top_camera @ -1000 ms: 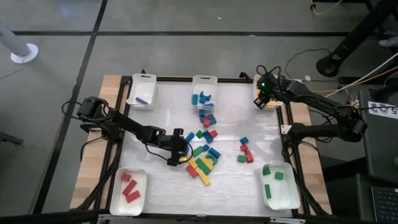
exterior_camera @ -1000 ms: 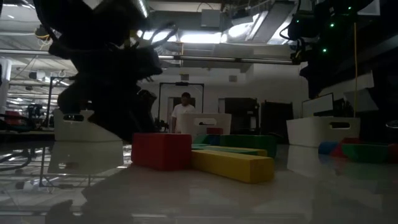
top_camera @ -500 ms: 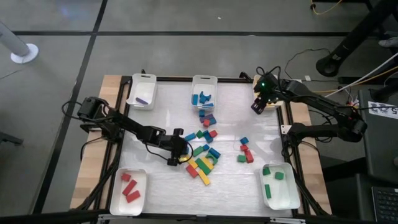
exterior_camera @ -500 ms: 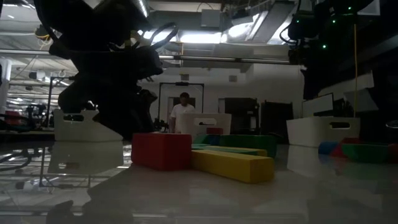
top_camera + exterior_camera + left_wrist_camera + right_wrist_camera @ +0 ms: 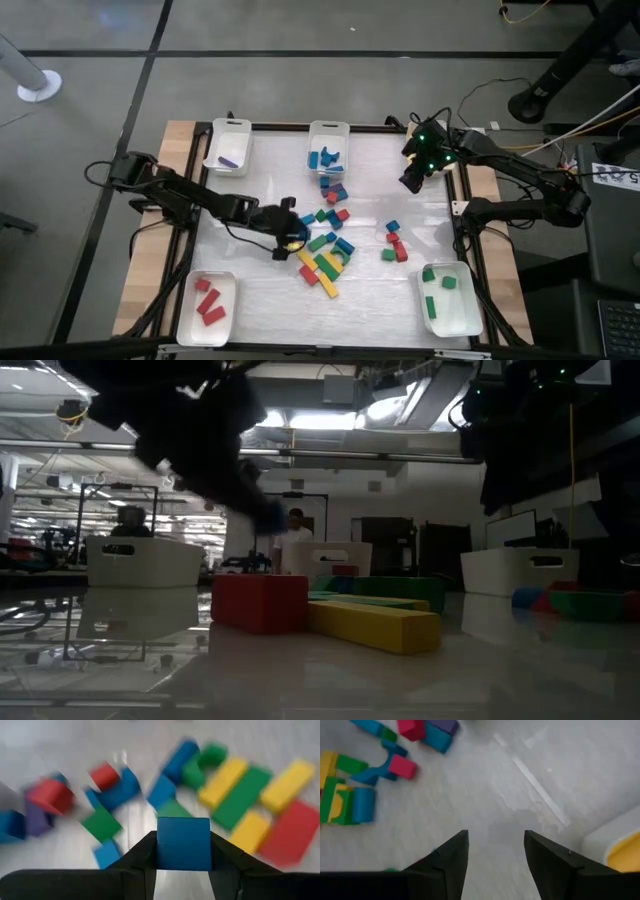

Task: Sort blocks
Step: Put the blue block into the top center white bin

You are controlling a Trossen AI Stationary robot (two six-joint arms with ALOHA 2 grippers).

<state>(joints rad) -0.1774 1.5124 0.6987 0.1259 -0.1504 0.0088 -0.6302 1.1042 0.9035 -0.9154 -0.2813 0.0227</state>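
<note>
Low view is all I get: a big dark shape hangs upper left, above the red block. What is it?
Observer: The left tool, shut on a blue cube.
Operator: Where do blue ones go?
Observer: From above, a white tray at the far edge holds blue blocks.
Operator: And the other arm?
Observer: The right tool is open and empty, over bare table.

Pretty clearly a robotics lab I'm driving this in: bare grey floor (image 5: 300, 90) with loose cables (image 5: 520, 12), long ceiling strip lights (image 5: 330, 420), metal racks (image 5: 120, 510) on the far left, and a person (image 5: 293, 538) standing in the back.
</note>
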